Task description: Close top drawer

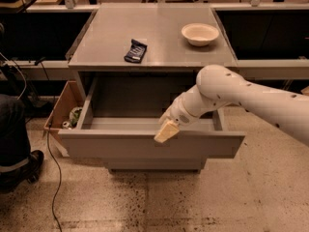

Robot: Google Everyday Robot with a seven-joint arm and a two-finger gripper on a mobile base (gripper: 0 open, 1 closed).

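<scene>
Camera view: left of the cabinet sits a wooden box, the top drawer juts far out of its front, a dark packet lies on top, the gripper, spread unreadable, meets the drawer's front edge, and a bowl rests top-right.

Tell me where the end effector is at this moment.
In the camera view, the end effector is just right of centre, at the front panel's upper edge of the pulled-out top drawer, below the cabinet top.
</scene>
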